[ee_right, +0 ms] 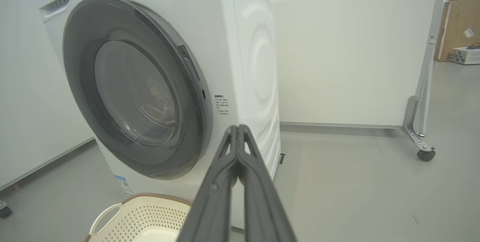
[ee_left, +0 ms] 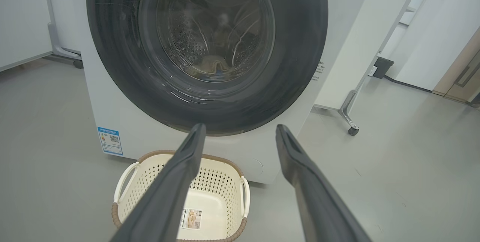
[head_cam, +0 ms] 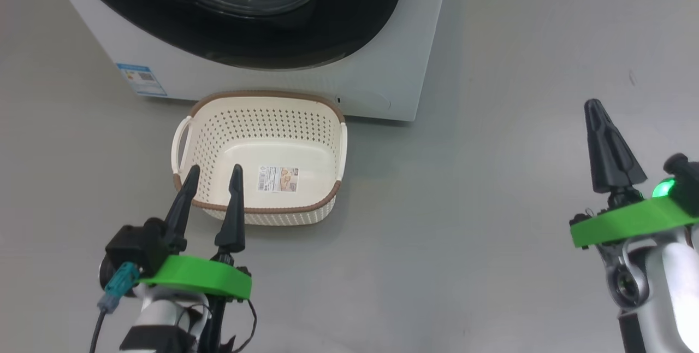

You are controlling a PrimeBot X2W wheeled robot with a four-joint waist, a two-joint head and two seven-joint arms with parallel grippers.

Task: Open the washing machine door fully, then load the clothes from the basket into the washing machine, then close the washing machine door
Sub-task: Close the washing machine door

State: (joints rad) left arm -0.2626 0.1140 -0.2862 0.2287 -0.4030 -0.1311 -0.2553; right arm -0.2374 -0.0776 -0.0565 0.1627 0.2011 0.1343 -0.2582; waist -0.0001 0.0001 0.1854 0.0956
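- Left tool (head_cam: 214, 168): fingers spread wide, holding nothing, above the basket (head_cam: 262, 95), at its near-left corner.
- Right tool (head_cam: 593, 106): fingers pressed together, empty.
- Washing machine door (head_cam: 355, 25): closed.

Smooth grey floor (head_cam: 491, 243) all round, soft even light, faint sheen. White partition panel (ee_right: 337, 47) behind, metal castor foot (ee_right: 418, 137) at its end. Second white panel (ee_left: 22, 13) opposite, wheeled leg too. Cardboard box (ee_right: 455, 21) far back. Small dark bin (ee_left: 382, 66) near wooden door (ee_left: 459, 73).
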